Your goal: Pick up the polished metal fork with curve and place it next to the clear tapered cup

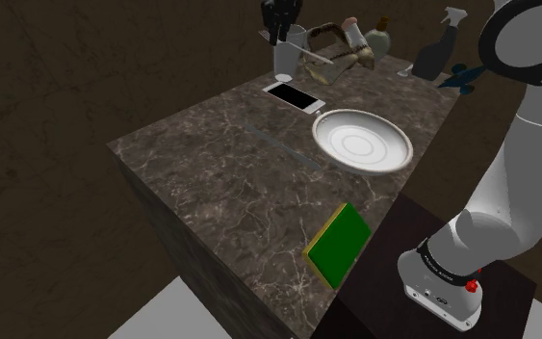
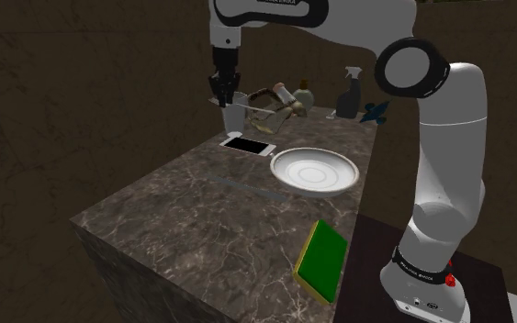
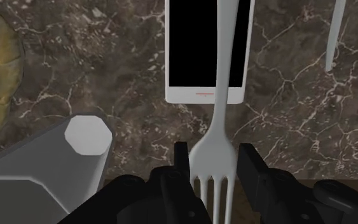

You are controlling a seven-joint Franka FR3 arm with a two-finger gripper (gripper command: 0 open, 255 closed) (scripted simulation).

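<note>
Fork (image 3: 222, 95) — pale, with a curved handle — clasped near its tines between the narrow-set fingers (image 3: 181, 156), above the dark marbled counter (image 1: 211, 183); handle reaching over the phone (image 3: 196, 51), grey tapered cup (image 3: 75, 159) just beside the fingers.

A: How does the arm (image 2: 449, 156) stand?
B: It rises upright at the near right, bends at the elbow, then reaches level toward the far left.
A: And the gripper (image 2: 223, 99)?
B: It points straight down, its two fingers (image 3: 182, 159) closed on the fork (image 3: 214, 149) at its head, holding it aloft.
</note>
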